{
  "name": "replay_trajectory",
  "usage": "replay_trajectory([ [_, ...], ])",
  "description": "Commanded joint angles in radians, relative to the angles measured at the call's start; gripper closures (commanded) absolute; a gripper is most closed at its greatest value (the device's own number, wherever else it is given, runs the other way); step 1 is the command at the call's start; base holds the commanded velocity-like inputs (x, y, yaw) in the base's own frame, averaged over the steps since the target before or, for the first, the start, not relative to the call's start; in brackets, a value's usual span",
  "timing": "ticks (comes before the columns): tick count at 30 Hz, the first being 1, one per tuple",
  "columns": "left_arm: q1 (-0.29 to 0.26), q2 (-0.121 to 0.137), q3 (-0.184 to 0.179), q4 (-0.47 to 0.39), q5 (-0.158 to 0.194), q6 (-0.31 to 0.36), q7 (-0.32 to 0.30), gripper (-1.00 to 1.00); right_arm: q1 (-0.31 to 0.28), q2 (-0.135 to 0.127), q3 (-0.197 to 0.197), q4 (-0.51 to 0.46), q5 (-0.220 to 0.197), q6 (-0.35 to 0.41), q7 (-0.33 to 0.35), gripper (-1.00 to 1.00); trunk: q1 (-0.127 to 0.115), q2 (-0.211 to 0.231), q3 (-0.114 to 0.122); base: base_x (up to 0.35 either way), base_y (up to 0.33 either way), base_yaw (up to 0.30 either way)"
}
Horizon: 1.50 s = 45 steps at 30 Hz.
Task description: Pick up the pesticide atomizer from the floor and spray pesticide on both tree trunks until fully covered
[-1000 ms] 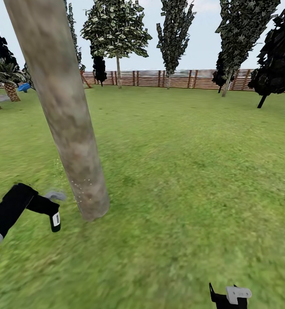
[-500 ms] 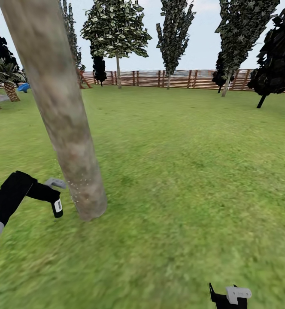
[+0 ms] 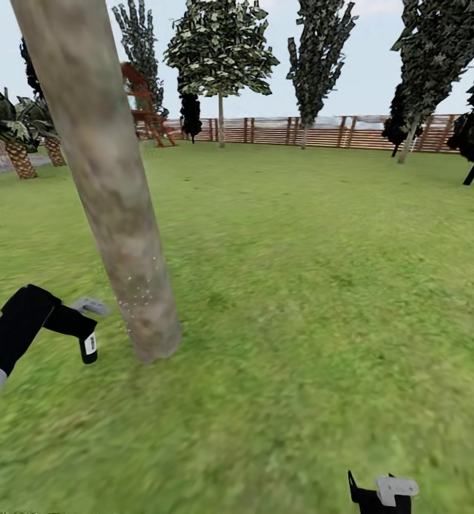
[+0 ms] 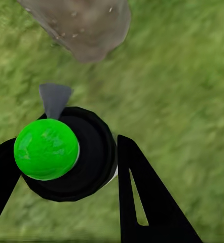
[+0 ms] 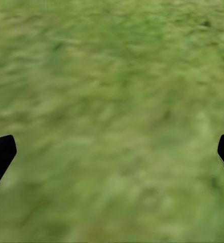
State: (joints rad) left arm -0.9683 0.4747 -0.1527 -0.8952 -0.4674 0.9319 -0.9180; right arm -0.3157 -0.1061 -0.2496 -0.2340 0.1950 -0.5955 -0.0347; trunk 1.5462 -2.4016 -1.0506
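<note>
Black fingers of the left hand (image 4: 66, 172) pinch the pesticide atomizer (image 4: 66, 154) around its dark round body, one finger on each side, with the green cap (image 4: 46, 149) facing the wrist camera and the grey nozzle (image 4: 54, 98) aimed at the tree trunk (image 3: 116, 214). The atomizer looks like rigid, smooth plastic, probably light, so this grip around the body seems right; a hold on the cap might slip. In the head view the left hand sits at about 9 o'clock from the trunk's base, just beside it, where pale spray specks (image 3: 138, 298) dot the bark. Lower down, the right hand (image 5: 112, 152) is spread, holding nothing, over the grass (image 5: 112, 76).
</note>
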Motion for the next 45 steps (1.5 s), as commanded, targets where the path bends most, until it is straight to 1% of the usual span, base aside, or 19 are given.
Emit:
replay_trajectory([
  [1, -0.001, 0.0, -0.001, -0.001, -0.015, 0.002, -0.01, 1.0, 0.0, 0.0, -0.005, 0.001, 0.011, -0.003, -0.004, -1.0, 0.0, 0.0, -0.001, 0.214, -0.212, 0.276],
  [11, 0.0, 0.003, -0.001, 0.005, -0.017, 0.002, -0.008, 1.0, -0.001, 0.001, -0.005, 0.001, 0.01, -0.003, -0.004, -1.0, 0.0, 0.0, -0.001, 0.21, -0.208, 0.034],
  [18, 0.003, 0.004, -0.001, 0.017, -0.019, 0.002, -0.005, 1.0, 0.0, 0.002, -0.005, 0.001, 0.01, -0.003, -0.004, -1.0, 0.0, 0.0, -0.001, -0.062, -0.265, 0.016],
  [21, 0.02, 0.003, 0.0, 0.054, -0.019, -0.001, 0.009, 1.0, 0.0, 0.002, -0.005, 0.001, 0.011, -0.003, -0.004, -1.0, 0.0, 0.0, -0.001, -0.03, -0.266, 0.211],
  [23, 0.031, -0.01, 0.0, 0.106, -0.014, -0.003, 0.075, 1.0, -0.001, 0.002, -0.005, 0.001, 0.01, -0.003, -0.003, -1.0, 0.0, 0.0, -0.001, -0.004, -0.268, 0.269],
  [24, 0.031, -0.018, 0.0, 0.114, -0.013, -0.003, 0.087, 1.0, -0.001, 0.002, -0.005, 0.001, 0.01, -0.003, -0.003, -1.0, 0.0, 0.0, -0.001, -0.001, -0.269, 0.275],
  [25, 0.032, -0.033, 0.001, 0.122, -0.012, -0.003, 0.099, 1.0, 0.0, 0.002, -0.005, 0.001, 0.01, -0.003, -0.004, -1.0, 0.0, 0.0, -0.001, -0.001, -0.269, 0.276],
  [27, 0.032, -0.05, 0.002, 0.127, -0.012, -0.003, 0.107, 1.0, -0.001, 0.002, -0.005, 0.001, 0.01, -0.003, -0.004, -1.0, 0.0, 0.0, -0.001, 0.014, -0.269, 0.277],
  [31, 0.033, -0.058, 0.004, 0.13, -0.011, -0.002, 0.127, 1.0, 0.0, 0.002, -0.005, 0.0, 0.009, -0.003, -0.003, -1.0, 0.0, 0.0, -0.001, 0.114, -0.263, 0.21],
  [33, 0.033, -0.072, 0.013, 0.134, -0.011, -0.002, 0.151, 1.0, 0.0, 0.002, -0.005, -0.001, 0.009, -0.004, -0.002, -1.0, 0.0, 0.0, -0.001, 0.176, -0.237, 0.024],
  [34, 0.035, -0.092, 0.024, 0.183, -0.01, -0.003, 0.177, 1.0, 0.0, 0.002, -0.005, -0.001, 0.009, -0.003, -0.002, -1.0, 0.0, 0.0, -0.001, 0.183, -0.234, 0.003],
  [35, 0.035, -0.097, 0.027, 0.198, -0.01, -0.004, 0.205, 1.0, 0.0, 0.002, -0.005, -0.001, 0.009, -0.003, -0.002, -1.0, 0.0, 0.0, -0.001, 0.188, -0.231, 0.001],
  [36, 0.035, -0.1, 0.029, 0.202, -0.01, -0.004, 0.217, 1.0, 0.0, 0.002, -0.005, -0.001, 0.009, -0.003, -0.002, -1.0, 0.0, 0.0, -0.001, 0.19, -0.23, 0.001],
  [37, 0.036, -0.103, 0.045, 0.208, -0.009, -0.005, 0.229, 1.0, 0.0, 0.001, -0.005, -0.001, 0.009, -0.003, -0.002, -1.0, 0.0, 0.0, -0.001, 0.193, -0.228, 0.0],
  [38, 0.037, -0.106, 0.077, 0.219, -0.009, -0.008, 0.235, 1.0, 0.0, 0.002, -0.005, -0.001, 0.009, -0.004, -0.002, -1.0, 0.0, 0.0, -0.001, 0.199, -0.224, 0.0],
  [40, 0.037, -0.113, 0.119, 0.242, -0.009, -0.012, 0.238, 1.0, 0.0, 0.002, -0.005, -0.001, 0.009, -0.003, -0.002, -1.0, 0.0, 0.0, -0.001, 0.204, -0.22, 0.009],
  [41, 0.037, -0.116, 0.133, 0.249, -0.01, -0.013, 0.24, 1.0, 0.0, 0.002, -0.005, -0.001, 0.009, -0.003, -0.002, -1.0, 0.0, 0.0, -0.001, 0.202, -0.218, 0.107],
  [42, 0.041, -0.117, 0.143, 0.255, -0.011, -0.015, 0.241, 1.0, -0.001, 0.002, -0.005, -0.001, 0.009, -0.003, -0.002, -1.0, 0.0, 0.0, -0.001, 0.165, -0.232, 0.221],
  [45, 0.066, -0.117, 0.147, 0.257, -0.011, -0.016, 0.243, 1.0, 0.0, 0.002, -0.005, -0.001, 0.009, -0.004, -0.002, -1.0, 0.0, 0.0, -0.001, 0.096, -0.253, 0.258],
])
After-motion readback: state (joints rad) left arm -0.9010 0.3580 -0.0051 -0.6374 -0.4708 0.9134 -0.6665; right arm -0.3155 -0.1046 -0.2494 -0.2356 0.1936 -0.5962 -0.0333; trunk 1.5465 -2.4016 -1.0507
